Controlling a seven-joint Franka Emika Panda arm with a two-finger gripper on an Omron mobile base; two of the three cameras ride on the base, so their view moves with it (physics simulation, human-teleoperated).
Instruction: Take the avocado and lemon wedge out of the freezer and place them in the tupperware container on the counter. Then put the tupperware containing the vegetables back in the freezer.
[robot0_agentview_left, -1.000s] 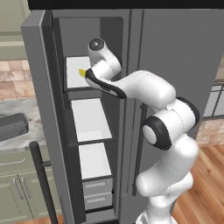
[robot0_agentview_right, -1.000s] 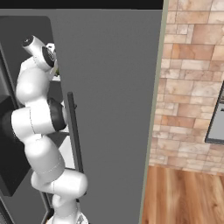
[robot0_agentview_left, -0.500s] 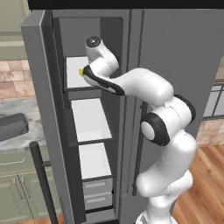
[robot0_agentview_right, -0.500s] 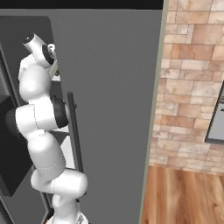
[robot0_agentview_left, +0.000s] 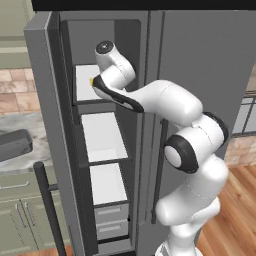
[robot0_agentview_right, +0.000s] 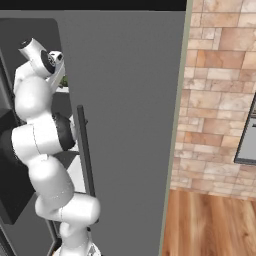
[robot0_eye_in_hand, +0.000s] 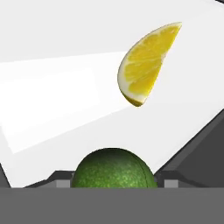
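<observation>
The arm had pushed deeper into the freezer than a second earlier, its hand at the top white shelf. In the hand view the avocado sat between the fingers, which had narrowed around it. The lemon wedge lay just beyond on the shelf. The tupperware container rested on the counter.

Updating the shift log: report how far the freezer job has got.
Done: the freezer door stands open. In hand: the end effector is reaching onto the top shelf, with the avocado between its fingers; a firm grip can't be confirmed. Left: the lemon wedge lies on the shelf, the tupperware container sits unfilled on the counter.
</observation>
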